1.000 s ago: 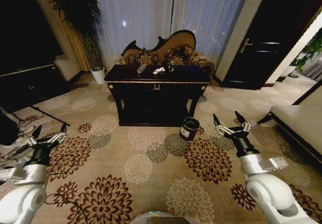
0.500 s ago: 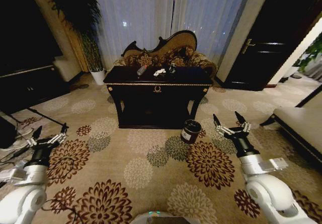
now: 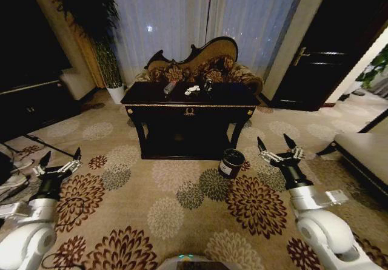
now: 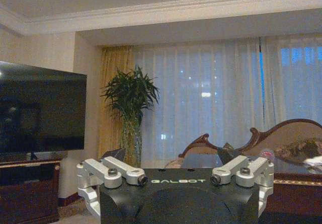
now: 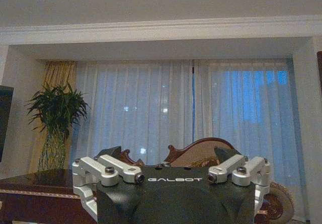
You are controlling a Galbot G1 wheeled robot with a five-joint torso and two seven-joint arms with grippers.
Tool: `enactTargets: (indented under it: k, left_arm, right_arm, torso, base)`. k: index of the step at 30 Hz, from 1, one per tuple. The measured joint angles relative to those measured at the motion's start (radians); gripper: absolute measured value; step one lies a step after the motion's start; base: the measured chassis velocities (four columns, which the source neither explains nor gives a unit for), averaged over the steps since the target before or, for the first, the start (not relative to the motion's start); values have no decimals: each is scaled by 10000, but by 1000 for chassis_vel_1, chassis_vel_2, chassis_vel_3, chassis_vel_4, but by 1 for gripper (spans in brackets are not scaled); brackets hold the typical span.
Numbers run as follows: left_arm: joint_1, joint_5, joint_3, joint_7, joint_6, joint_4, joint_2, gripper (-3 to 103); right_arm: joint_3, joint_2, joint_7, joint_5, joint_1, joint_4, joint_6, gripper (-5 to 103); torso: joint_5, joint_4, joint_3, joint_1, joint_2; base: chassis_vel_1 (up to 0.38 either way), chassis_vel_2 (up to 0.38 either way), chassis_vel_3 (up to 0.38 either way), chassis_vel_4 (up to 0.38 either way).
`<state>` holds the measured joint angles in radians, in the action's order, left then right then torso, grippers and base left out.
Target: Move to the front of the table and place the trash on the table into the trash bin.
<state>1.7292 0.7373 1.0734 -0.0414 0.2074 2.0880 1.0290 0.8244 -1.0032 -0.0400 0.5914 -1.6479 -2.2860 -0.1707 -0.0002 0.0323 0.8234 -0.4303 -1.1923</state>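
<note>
- The table [image 3: 189, 103] stands at 12 o'clock, carrying the trash [image 3: 192, 90] on top.
- The trash bin [image 3: 231, 162] sits at 1 o'clock on the carpet.
- The left gripper [image 3: 60, 159] and right gripper [image 3: 273, 144] hover spread open and empty, apparently readied for the approach.

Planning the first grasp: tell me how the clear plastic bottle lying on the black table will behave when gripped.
The clear plastic bottle lies on its side on the glossy black table, so a nudge would probably roll it. It looks empty, likely light and easily squashed.
</note>
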Motion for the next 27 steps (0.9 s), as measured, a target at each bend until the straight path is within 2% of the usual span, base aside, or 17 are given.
enactTargets:
  k: [27]
  left_arm:
    - [-46, -32, 11, 31, -14, -10, -62, 100]
  right_arm:
    - [-6, 46, -23, 49, 118, 76, 17, 100]
  torso:
    - [1, -1, -1, 2, 0]
  base:
    - [-147, 150, 144, -149]
